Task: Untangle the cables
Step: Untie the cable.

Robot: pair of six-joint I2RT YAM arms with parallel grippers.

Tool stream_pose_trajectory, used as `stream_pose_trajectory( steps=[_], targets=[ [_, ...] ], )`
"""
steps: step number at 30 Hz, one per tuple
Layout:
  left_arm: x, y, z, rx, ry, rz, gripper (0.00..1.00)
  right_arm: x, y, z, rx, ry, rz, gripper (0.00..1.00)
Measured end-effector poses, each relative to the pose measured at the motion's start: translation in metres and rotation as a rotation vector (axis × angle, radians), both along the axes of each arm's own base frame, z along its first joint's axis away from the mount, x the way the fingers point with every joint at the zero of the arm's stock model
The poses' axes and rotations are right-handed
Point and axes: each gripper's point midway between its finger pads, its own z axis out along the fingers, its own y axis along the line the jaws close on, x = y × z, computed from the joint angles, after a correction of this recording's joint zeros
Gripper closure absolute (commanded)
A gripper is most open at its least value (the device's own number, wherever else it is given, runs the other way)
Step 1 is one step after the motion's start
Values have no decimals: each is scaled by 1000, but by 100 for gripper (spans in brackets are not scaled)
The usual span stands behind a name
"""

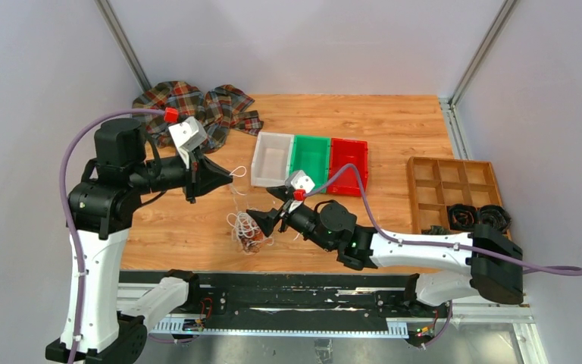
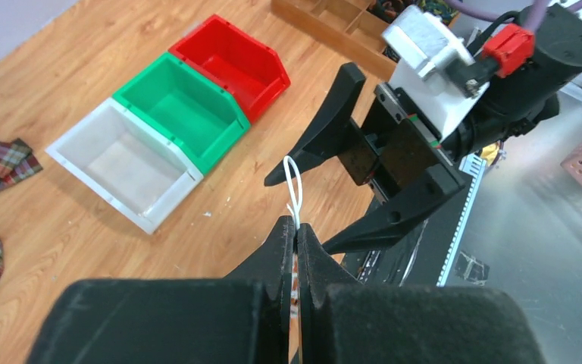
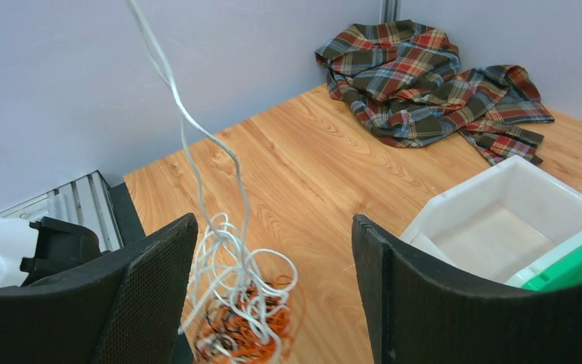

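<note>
From above, your left jaws pinch a white cable (image 1: 236, 173) raised over the bench (image 1: 394, 129). The cables (image 1: 248, 230) sit tangled near its front edge, just before the right jaws.

Left wrist: jaws closed on the white cable (image 2: 294, 176), its loop poking out.

Right wrist: jaws spread wide, gripping nothing, the cables (image 3: 235, 322) low between them.

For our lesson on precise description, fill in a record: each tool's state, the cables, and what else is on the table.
Left tool: shut on the white cable
Right tool: open, by the tangle
Tangle: white, orange and black cables heaped on the table
Containers: white bin, green bin, red bin in a row; wooden tray
Other: plaid cloth
</note>
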Motion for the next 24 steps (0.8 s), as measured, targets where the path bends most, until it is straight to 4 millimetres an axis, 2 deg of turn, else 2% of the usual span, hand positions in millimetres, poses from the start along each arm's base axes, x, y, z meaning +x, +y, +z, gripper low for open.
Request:
stream_pose_trajectory(
  steps=[4,10,16,24],
  targets=[
    [3,0,-8,6,27,4,100,0,4,4,-9,-11,2,25],
    [-5,0,-2,-5,6,-2,99,8,21,1,-39,-18,-9,25],
    [-14,-1,2,-19,-11,-17,99,16,26,-9,-65,-17,-44,25],
    [-15,-1,3,-21,-12,-20,99,32,33,2,-48,-21,-117,26]
  ],
)
